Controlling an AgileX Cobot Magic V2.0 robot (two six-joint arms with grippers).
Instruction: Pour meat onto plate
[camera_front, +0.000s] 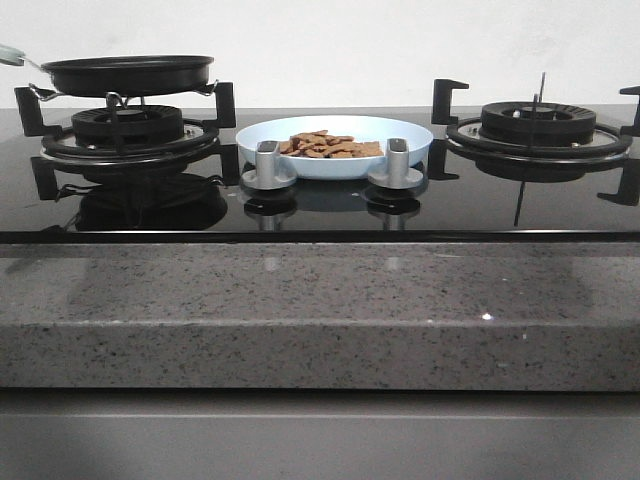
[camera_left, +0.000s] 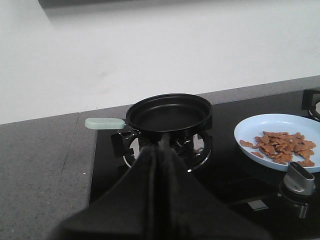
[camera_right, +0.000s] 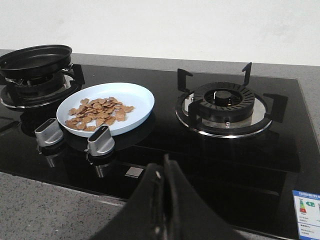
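The pale blue plate (camera_front: 410, 135) (camera_left: 260, 127) (camera_right: 137, 97) rests on the black glass hob between the two burners. A heap of reddish-brown meat (camera_front: 328, 146) (camera_left: 281, 146) (camera_right: 98, 112) lies in it. A black frying pan (camera_front: 128, 73) (camera_left: 169, 114) (camera_right: 34, 56) with a pale green handle (camera_left: 104, 123) stands empty on the left burner. My left gripper (camera_left: 163, 148) is shut with nothing in it, held back from the pan. Over the hob's front edge my right gripper (camera_right: 165, 167) is also shut and holds nothing. Neither gripper shows in the front view.
Two silver knobs (camera_front: 268, 163) (camera_front: 397, 162) stand in front of the plate. The right burner (camera_front: 538, 125) (camera_right: 225, 103) carries black pan supports. A speckled grey stone counter (camera_front: 320, 310) runs along the front and left, with a white wall behind.
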